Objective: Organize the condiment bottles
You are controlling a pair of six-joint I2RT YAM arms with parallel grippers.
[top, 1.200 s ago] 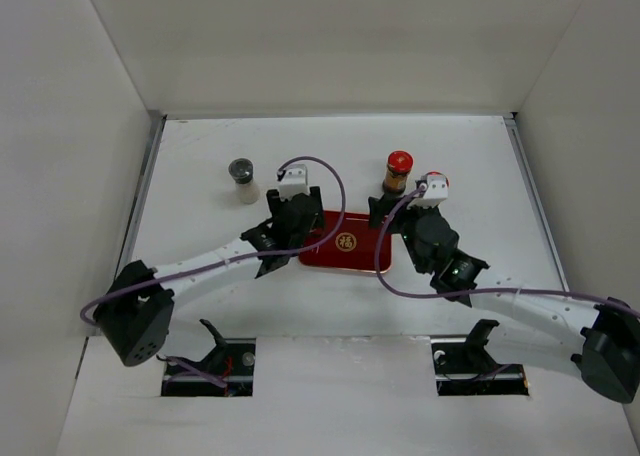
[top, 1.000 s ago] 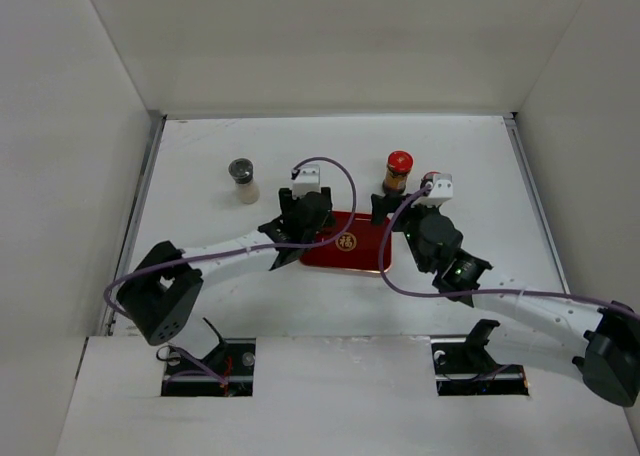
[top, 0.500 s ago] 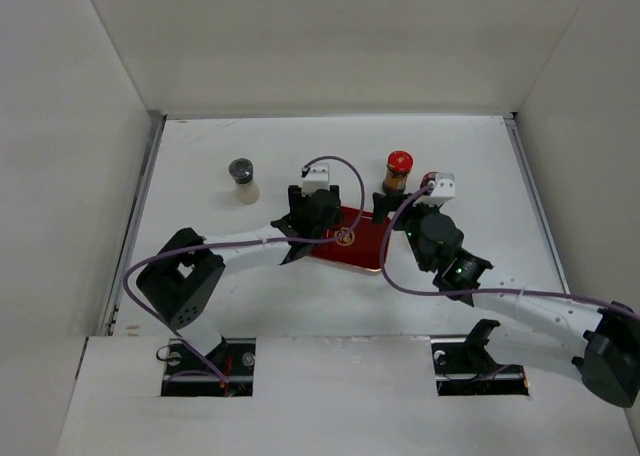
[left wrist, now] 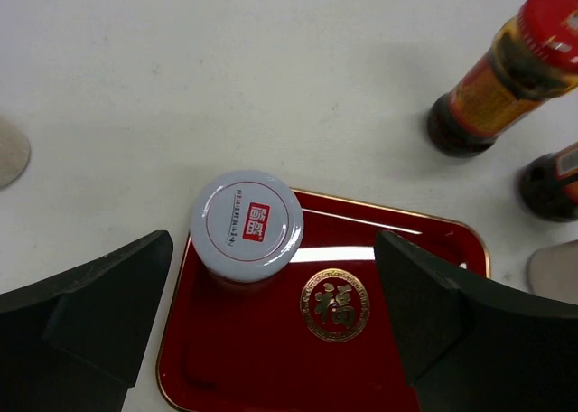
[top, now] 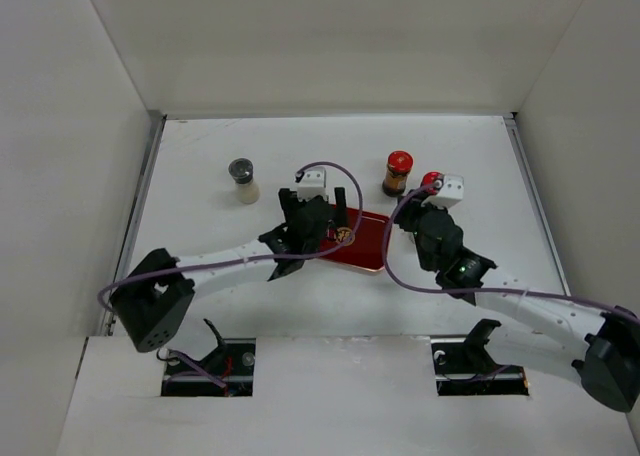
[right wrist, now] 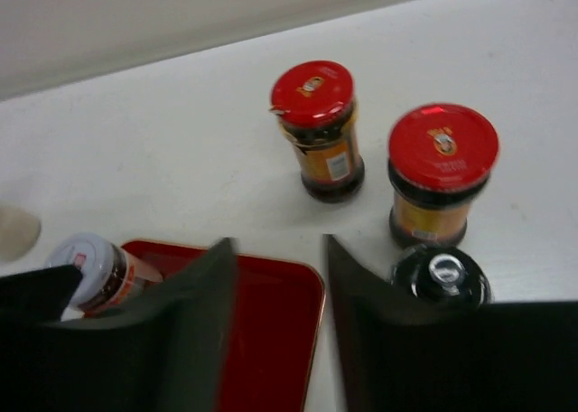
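Grey-capped bottle (left wrist: 247,224) upright on red tray (left wrist: 271,371), two red-capped amber bottles (right wrist: 316,127) (right wrist: 441,173) upright nearby, dark-capped bottle (top: 241,179) apart

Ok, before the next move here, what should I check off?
1. The left fingers open, clear of the white-capped bottle: ok.
2. That bottle upright on the tray, at a corner: ok.
3. The right fingers open, empty: ok.
4. The red-capped bottles upright, off the tray: ok.
5. The dark-capped bottle upright, off the tray: ok.
6. Tray room for all three: cannot tell.
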